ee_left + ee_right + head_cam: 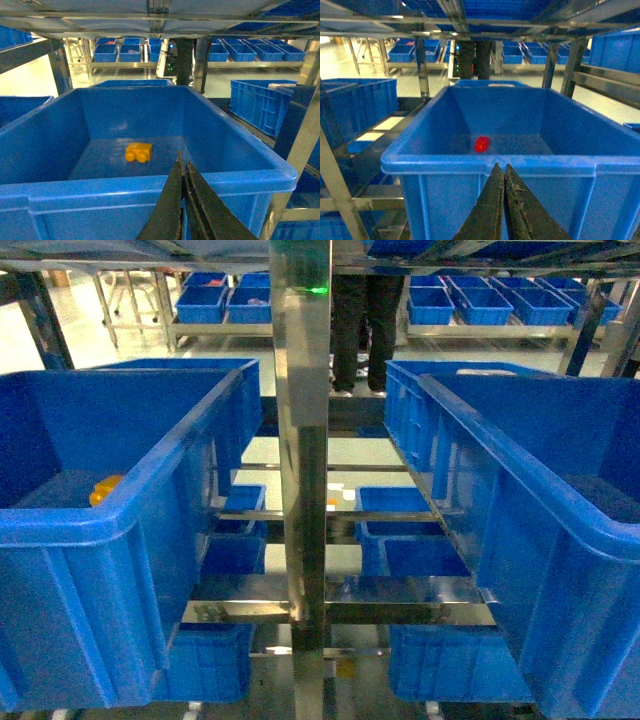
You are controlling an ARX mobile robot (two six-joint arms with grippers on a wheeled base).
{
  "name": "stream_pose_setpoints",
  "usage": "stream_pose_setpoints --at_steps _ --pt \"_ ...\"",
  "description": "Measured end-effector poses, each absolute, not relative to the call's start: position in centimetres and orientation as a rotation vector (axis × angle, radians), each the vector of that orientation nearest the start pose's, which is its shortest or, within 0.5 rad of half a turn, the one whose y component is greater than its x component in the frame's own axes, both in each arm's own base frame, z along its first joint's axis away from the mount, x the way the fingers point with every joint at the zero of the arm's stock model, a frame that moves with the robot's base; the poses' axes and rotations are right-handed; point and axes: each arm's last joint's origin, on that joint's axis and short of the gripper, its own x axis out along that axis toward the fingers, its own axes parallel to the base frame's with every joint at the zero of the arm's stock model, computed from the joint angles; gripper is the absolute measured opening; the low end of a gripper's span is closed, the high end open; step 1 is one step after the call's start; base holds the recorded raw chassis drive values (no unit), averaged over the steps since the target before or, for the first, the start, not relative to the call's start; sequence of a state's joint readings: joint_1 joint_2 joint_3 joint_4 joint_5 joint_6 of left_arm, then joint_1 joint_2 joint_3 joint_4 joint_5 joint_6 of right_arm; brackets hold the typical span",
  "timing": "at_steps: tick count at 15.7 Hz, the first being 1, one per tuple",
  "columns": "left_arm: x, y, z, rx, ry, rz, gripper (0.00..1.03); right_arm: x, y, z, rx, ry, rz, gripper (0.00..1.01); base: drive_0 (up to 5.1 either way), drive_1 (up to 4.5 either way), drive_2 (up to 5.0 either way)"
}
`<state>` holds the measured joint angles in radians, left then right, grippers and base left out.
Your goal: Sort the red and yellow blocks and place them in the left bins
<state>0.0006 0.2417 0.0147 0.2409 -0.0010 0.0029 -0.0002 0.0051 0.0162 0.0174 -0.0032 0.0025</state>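
Note:
The orange-yellow two-stud block lies on the floor of the left bin, a deep blue crate; in the head view only its corner peeks over the rim of that bin. My left gripper is shut and empty, just outside the near rim. The small red block lies on the floor of the right-hand blue crate. My right gripper is shut with nothing in it, in front of that crate's near wall. Neither gripper shows in the head view.
A steel rack post stands between the left bin and the right crate. More blue crates sit on the lower shelf. Rows of smaller blue bins and a standing person's legs are at the back.

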Motion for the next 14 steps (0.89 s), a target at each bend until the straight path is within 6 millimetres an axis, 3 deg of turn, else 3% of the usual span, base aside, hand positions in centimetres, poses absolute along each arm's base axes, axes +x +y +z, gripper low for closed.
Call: stream_pose_setpoints --at_steps 4,5,6,12,14 --pt "10.8 0.0 17.1 0.003 -0.014 0.001 0.02 9.7 0.0 16.7 0.002 -0.004 0.0 0.02 0.0 0.0 0.0" --pt "10.1 0.0 16.5 0.003 0.038 -0.003 0.1 9.7 0.0 16.7 0.002 -0.004 0.0 0.11 0.0 0.0 0.0" --pt "9.7 0.0 16.9 0.003 -0.016 -0.002 0.23 9.7 0.0 16.7 0.002 -0.004 0.0 0.22 0.0 0.0 0.0" --pt "9.7 0.0 16.7 0.002 0.001 0.001 0.99 9.7 0.0 16.7 0.002 -0.004 0.0 1.0 0.0 0.0 0.0" --pt "9.7 0.0 16.7 0.002 0.0 0.001 0.98 9.7 0.0 16.7 0.002 -0.004 0.0 0.98 0.0 0.0 0.0"
